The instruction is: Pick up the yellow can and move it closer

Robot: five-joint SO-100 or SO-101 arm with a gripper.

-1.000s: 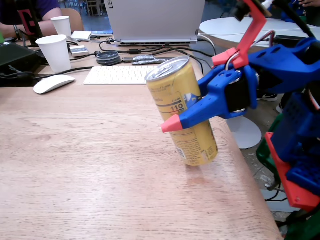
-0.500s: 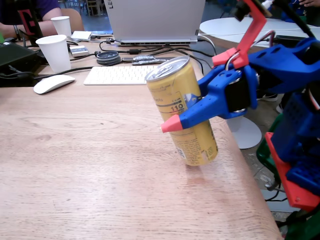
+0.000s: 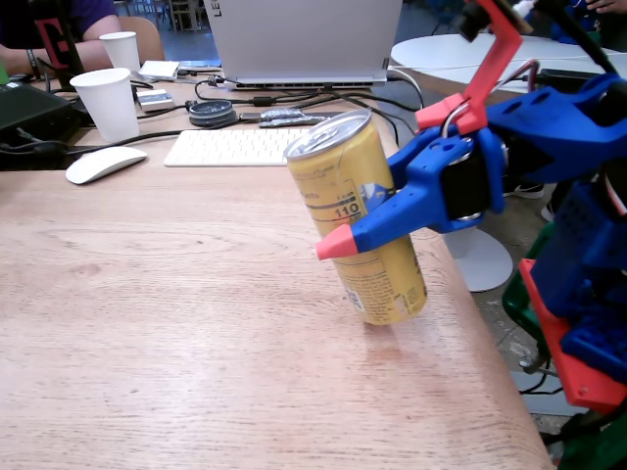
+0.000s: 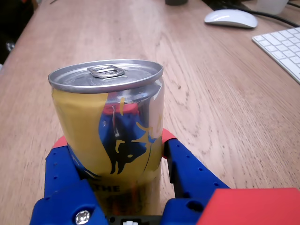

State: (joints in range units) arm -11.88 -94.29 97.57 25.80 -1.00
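The gripper (image 3: pixel 345 220) is clamped on the yellow can (image 3: pixel 355 217), one blue finger with a red tip across its near face in the fixed view and one on either side of the body in the wrist view (image 4: pixel 112 140). The can leans, top tipped to the far left, base apparently just clear of the wooden table (image 3: pixel 176 323) near its right edge, which suits a carry. The arm reaches in from the right, wrist roughly level. A keyboard (image 3: pixel 230 145), mouse (image 3: pixel 103 164) and paper cup (image 3: pixel 108 103) sit far left.
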